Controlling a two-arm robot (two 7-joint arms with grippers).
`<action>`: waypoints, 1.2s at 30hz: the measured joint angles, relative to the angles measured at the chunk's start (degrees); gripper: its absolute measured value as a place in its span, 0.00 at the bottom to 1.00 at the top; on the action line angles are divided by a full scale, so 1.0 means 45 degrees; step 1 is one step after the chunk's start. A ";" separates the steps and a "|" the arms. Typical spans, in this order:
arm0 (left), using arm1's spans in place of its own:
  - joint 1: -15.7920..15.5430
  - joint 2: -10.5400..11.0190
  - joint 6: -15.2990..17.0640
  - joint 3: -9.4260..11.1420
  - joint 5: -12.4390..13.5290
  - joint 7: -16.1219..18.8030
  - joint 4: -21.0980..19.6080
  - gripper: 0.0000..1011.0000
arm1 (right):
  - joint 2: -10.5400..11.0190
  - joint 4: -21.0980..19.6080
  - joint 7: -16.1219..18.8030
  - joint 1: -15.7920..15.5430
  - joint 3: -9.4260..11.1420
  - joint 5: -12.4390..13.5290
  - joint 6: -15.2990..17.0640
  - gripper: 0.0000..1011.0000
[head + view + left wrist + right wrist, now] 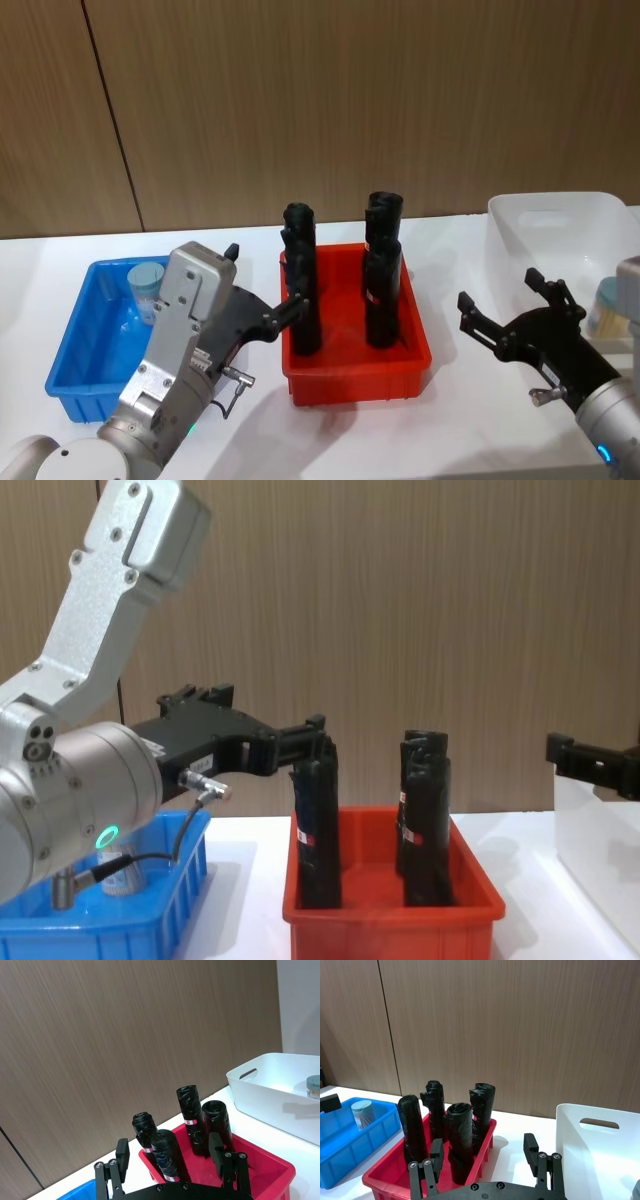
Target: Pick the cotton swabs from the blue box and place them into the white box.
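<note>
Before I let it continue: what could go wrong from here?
The open left tool sits close beside a tall black roll in the red plastic bin; swinging away may topple it. The clear blue-lidded cotton swab jar stands near the blue plastic box's wall, so a descent could clip that.

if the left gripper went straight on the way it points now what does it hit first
Most likely the nearest tall black roll with a red-white label, standing in the red plastic bin. It lies dead ahead of the open left gripper, though the gap is hard to judge.
</note>
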 joint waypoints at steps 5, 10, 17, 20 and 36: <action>-0.0004 -0.0002 0.0000 -0.0004 0.0000 0.0000 0.0000 0.99 | 0.0000 0.0000 0.0000 0.0000 0.0000 0.0000 0.0000 0.99; -0.0005 -0.0002 0.0002 -0.0008 -0.0003 0.0000 0.0000 0.99 | -0.0004 0.0013 0.0033 0.0010 0.0000 -0.0007 0.0000 0.99; -0.0006 -0.0002 0.0008 -0.0008 -0.0004 0.0000 0.0005 0.99 | -0.0047 0.0226 0.0402 0.0192 0.0004 -0.0051 -0.0025 0.99; -0.0006 -0.0002 0.0009 -0.0008 -0.0004 -0.0001 0.0006 0.99 | -0.0099 0.0454 0.0682 0.0380 0.0005 -0.0118 -0.0052 0.99; -0.0005 -0.0002 0.0009 -0.0007 -0.0005 -0.0003 0.0006 0.99 | -0.0842 0.2972 0.2462 0.2507 -0.0083 -0.0670 -0.0177 0.99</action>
